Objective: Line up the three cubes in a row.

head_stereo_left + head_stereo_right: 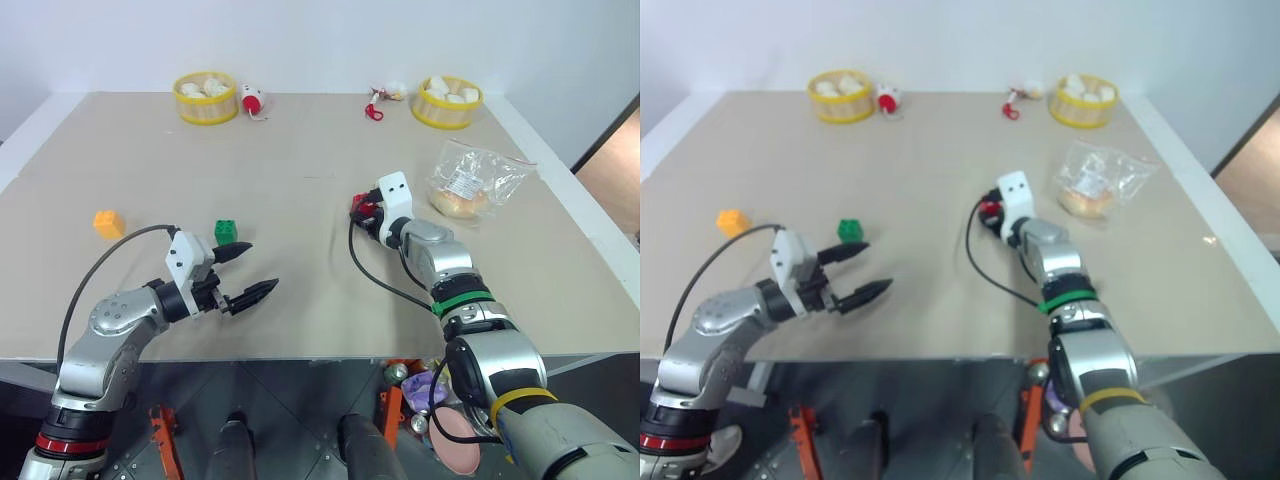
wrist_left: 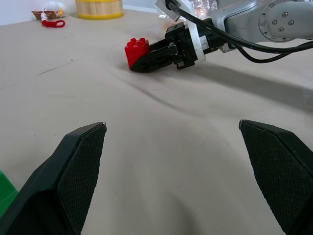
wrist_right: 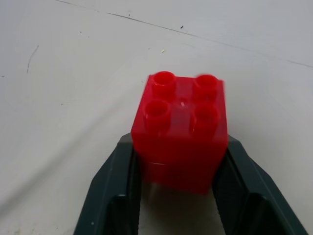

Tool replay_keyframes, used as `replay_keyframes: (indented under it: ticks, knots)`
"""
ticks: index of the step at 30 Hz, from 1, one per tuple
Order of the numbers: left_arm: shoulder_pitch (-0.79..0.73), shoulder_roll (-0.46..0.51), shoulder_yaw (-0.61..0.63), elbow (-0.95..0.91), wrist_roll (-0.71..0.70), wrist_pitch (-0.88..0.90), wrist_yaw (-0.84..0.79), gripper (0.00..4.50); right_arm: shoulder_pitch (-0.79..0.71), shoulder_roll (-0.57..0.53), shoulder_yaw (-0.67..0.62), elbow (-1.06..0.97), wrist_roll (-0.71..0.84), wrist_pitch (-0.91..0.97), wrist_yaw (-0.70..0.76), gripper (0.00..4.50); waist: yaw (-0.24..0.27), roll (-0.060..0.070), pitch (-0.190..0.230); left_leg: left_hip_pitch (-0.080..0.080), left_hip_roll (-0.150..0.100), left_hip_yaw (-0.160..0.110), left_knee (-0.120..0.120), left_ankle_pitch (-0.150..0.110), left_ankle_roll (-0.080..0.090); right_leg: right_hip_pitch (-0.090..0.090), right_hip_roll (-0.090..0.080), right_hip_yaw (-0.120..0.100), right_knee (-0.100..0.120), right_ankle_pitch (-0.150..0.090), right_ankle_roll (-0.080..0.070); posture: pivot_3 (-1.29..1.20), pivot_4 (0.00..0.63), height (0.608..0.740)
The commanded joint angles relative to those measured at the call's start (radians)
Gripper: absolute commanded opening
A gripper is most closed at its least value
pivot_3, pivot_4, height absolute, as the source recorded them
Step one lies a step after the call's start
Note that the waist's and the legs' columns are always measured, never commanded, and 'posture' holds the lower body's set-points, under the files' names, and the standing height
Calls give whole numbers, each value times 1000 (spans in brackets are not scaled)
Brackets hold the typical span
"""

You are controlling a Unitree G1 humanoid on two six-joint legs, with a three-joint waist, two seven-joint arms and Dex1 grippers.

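Note:
The red cube (image 3: 181, 132) rests on the table right of centre, and my right gripper (image 1: 361, 210) is shut on it, one finger pressed against each side. The green cube (image 1: 226, 231) stands on the table just beyond my left gripper (image 1: 263, 266), close to its upper fingertip without touching it. That gripper hovers above the table near the front edge, open, with nothing between its fingers. Farther left, alone, lies the orange-yellow cube (image 1: 108, 223). From the left wrist view, the red cube (image 2: 137, 49) shows at the tip of the right gripper's black fingers.
Two round yellow baskets (image 1: 205, 98) (image 1: 447, 102) with white pieces stand at the table's far edge. Small red-and-white items (image 1: 252, 100) (image 1: 375, 108) lie beside them. A clear bag (image 1: 470, 185) with an orange snack sits right of the right gripper.

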Motion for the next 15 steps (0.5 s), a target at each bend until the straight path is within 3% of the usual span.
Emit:
replay_keyframes:
  ticks: [1,8,13,15]
  knots:
    - [13,18,39,-53,-19,-2,2,4500,-47,-6,-3,-13,5,-58,58,1280,0,0,0,0,0,0,0,0,0,0,0,0,0,0,0,0,150,740]
    - [67,93,107,-80,-70,30,-42,4500,-61,-76,1,-8,7,-188,264,1280,-1,0,0,0,0,0,-2,0,0,0,0,0,0,-1,0,0,150,740]
    - [70,129,143,-89,-120,62,-73,4500,-41,-126,11,-65,63,-237,547,1280,-6,0,0,0,0,0,-2,0,0,-1,0,0,0,-1,0,0,150,740]
    - [68,151,154,-88,-146,74,-108,4500,-8,-162,48,-113,77,-241,724,1280,-9,0,0,0,0,0,-2,0,0,-1,0,0,0,-1,0,0,150,740]
